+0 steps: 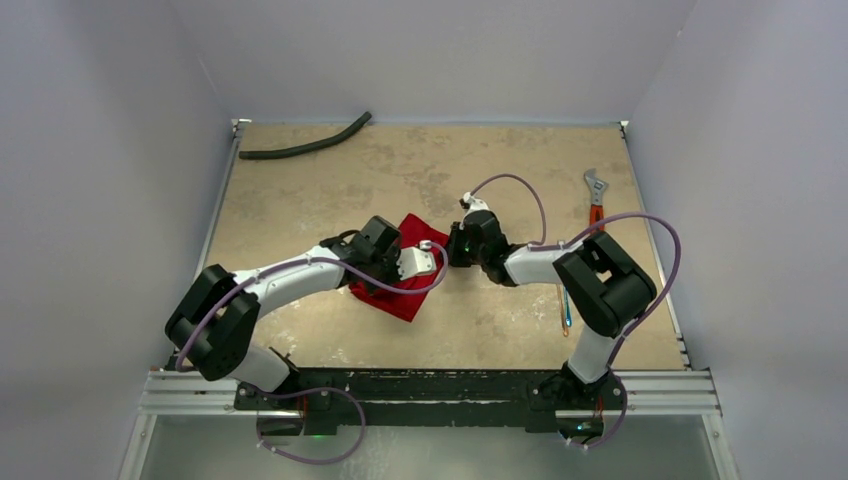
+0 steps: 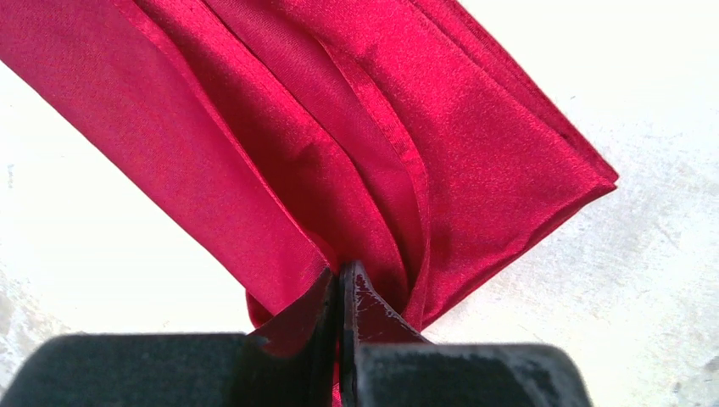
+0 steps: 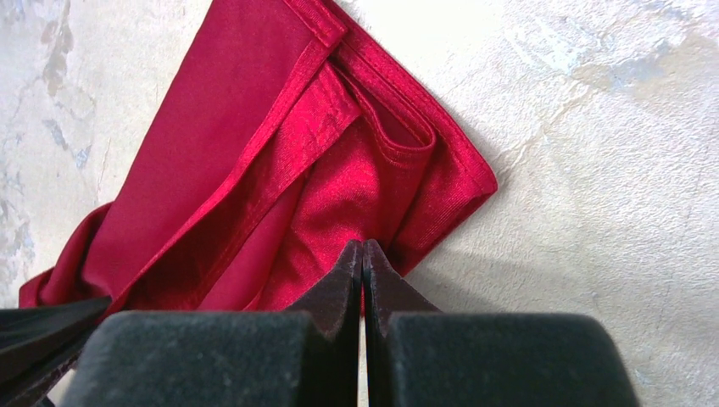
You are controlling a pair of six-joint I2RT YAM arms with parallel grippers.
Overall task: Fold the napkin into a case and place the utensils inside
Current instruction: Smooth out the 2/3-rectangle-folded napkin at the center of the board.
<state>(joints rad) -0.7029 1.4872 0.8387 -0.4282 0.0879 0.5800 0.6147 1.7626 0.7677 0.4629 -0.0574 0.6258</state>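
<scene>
on the table [image 1: 500,330], left gripper [image 2: 342,275] pinches the napkin [image 1: 398,299].

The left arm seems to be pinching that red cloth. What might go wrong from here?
1. The left fingers nip the shiny napkin only at their tips, so it may slip free.
2. Its stacked folds look loose, so an uneven pull might undo them.
3. A utensil lies under the right arm, which might knock it.
</scene>
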